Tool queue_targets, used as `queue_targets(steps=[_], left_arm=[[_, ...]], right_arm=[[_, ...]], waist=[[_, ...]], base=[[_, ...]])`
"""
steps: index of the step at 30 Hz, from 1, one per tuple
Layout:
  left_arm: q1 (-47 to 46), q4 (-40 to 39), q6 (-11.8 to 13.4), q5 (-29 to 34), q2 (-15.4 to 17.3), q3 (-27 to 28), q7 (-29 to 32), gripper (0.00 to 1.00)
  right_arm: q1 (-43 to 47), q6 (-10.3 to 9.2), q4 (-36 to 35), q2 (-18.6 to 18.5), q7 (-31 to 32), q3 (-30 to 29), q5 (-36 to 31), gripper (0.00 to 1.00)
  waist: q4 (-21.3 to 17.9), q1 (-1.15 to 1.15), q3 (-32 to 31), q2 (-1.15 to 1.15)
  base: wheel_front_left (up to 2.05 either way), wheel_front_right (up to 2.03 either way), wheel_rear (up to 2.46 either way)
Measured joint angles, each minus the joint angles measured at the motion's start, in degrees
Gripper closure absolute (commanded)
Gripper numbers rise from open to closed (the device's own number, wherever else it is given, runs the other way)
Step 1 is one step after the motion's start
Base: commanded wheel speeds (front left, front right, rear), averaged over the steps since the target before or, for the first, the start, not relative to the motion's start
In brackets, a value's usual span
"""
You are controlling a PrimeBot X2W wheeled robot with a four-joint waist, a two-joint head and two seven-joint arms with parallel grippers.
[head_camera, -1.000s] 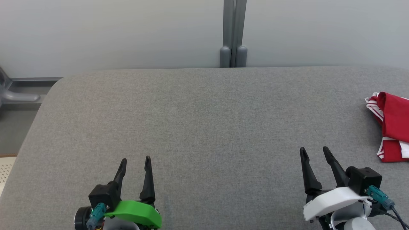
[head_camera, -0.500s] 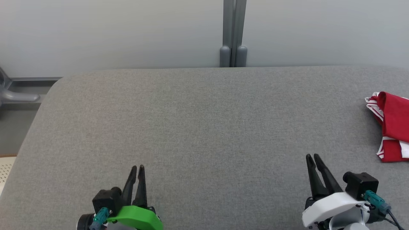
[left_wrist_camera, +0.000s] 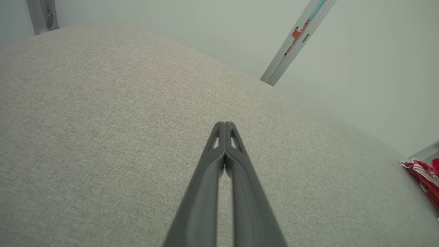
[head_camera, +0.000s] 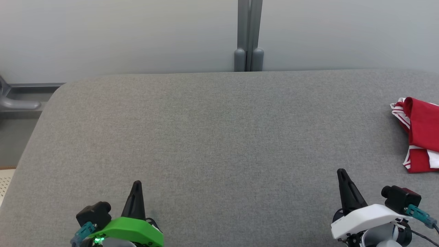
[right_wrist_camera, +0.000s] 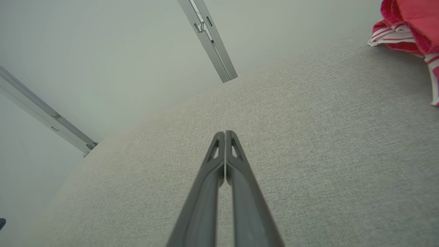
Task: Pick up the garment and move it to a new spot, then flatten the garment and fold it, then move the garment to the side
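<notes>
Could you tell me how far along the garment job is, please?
Done, perhaps: the garment lies far right on the pad, looking folded into a layered packet, so I cannot tell start from finish. In hand: nothing; the left gripper and right gripper are shut and empty. Left, if unstarted: pick, flatten, fold, set aside.

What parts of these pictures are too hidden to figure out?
Red and white garment: head view's right edge cuts it off, type unclear.
Grey handle-like part: cut by head view's left edge.
Cream holed thing: cut by the same edge, lower down.
</notes>
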Motion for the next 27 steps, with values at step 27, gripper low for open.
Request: queue_targets(steps=[27], left_arm=[[-0.7, -1.7, -3.2, -20.3, 0.0, 6.3, 6.0, 1.00]], right_arm=[[-2.5, 0.00, 0.9, -0.4, 4.2, -2.1, 22.4, 1.00]], waist=[[-0.7, 0.00, 0.3, 0.00]], base=[[0.00, 0.00, 0.00]])
